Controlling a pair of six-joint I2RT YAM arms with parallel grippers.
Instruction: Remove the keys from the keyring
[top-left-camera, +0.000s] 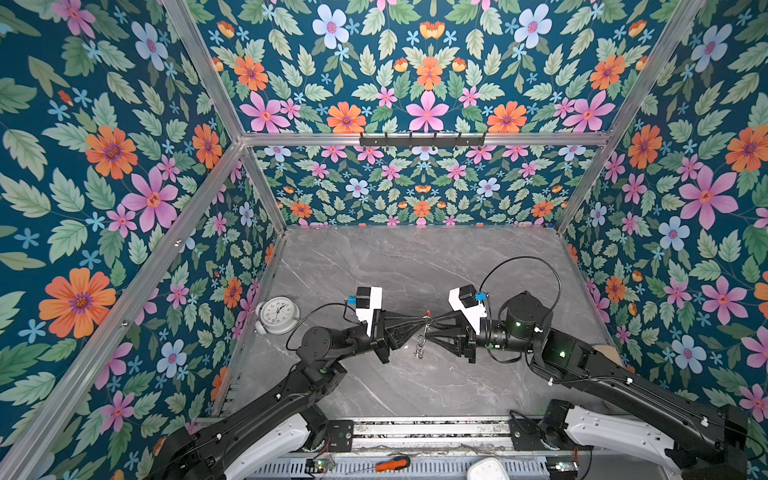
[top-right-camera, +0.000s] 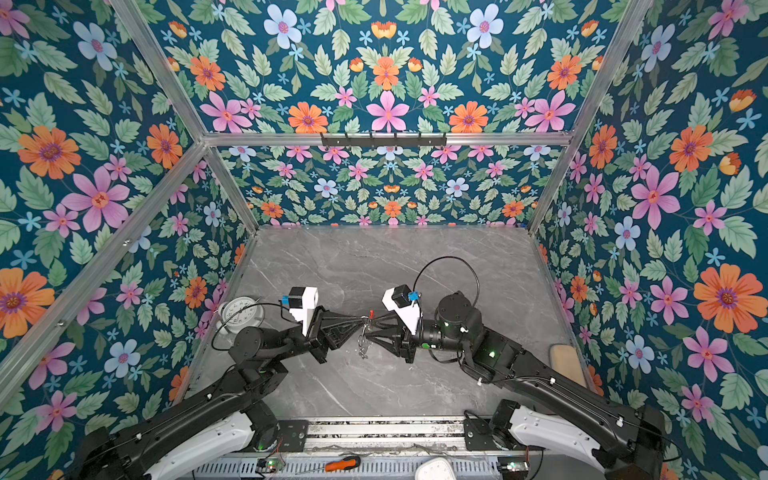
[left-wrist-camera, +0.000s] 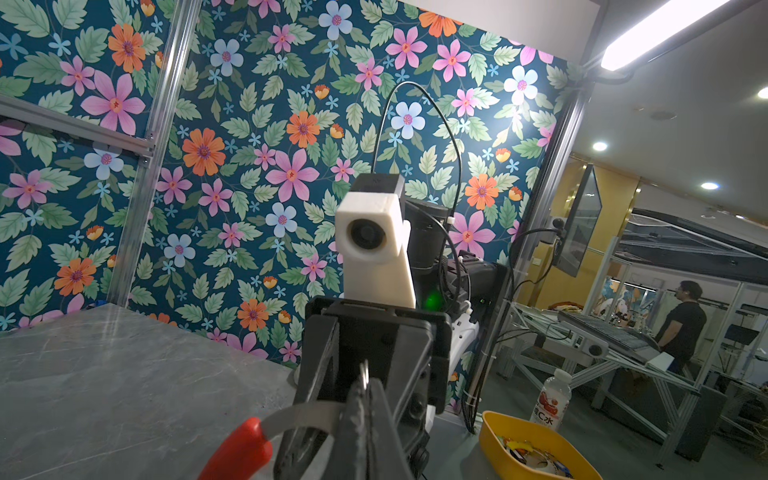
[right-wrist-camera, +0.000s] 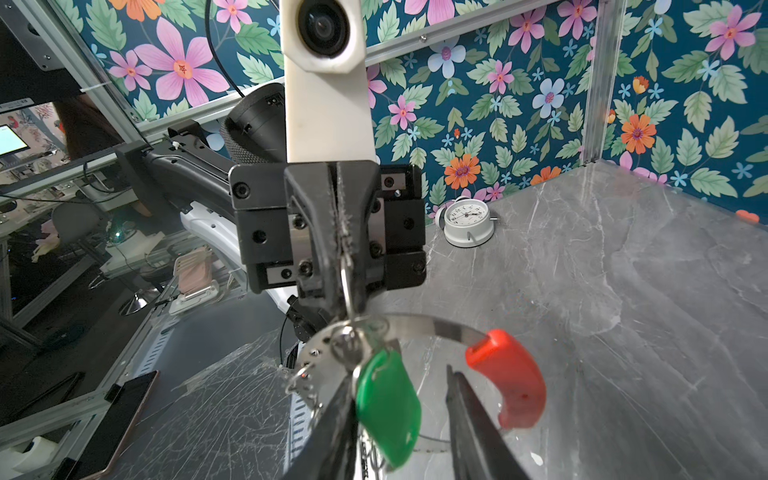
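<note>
Keyring (top-left-camera: 424, 323) hangs in mid-air over the middle of the table (top-left-camera: 415, 257), strung btwn the two arms in both top views. The left end effector (top-left-camera: 419, 321) comes in from the left, the right end effector (top-left-camera: 435, 322) from the right, tips nearly meeting. Its keys (top-left-camera: 419, 348) dangle below, clear of the grey marble-look top, prob. so they swing free & can be worked off. A round alarm clock (top-left-camera: 276, 313) sits far left, well apart.

Left wrist view: the left end effector (left-wrist-camera: 365, 384) has its jaws pressed together on a thin wire ring of the keyring (left-wrist-camera: 303, 417). The keyring shows as a flat steel band curving to a glossy red section (left-wrist-camera: 241, 449).

Right wrist view: that pinch looks like an anchor steadying the hoop. The right end effector (right-wrist-camera: 397, 378) stands partly wide, gripping nothing. A smooth green tag (right-wrist-camera: 386, 409) lies btwn its jaws, against one finger w/ a gap to the other. Small wire rings crowd beside the tag; can't tell which key sits on which
</note>
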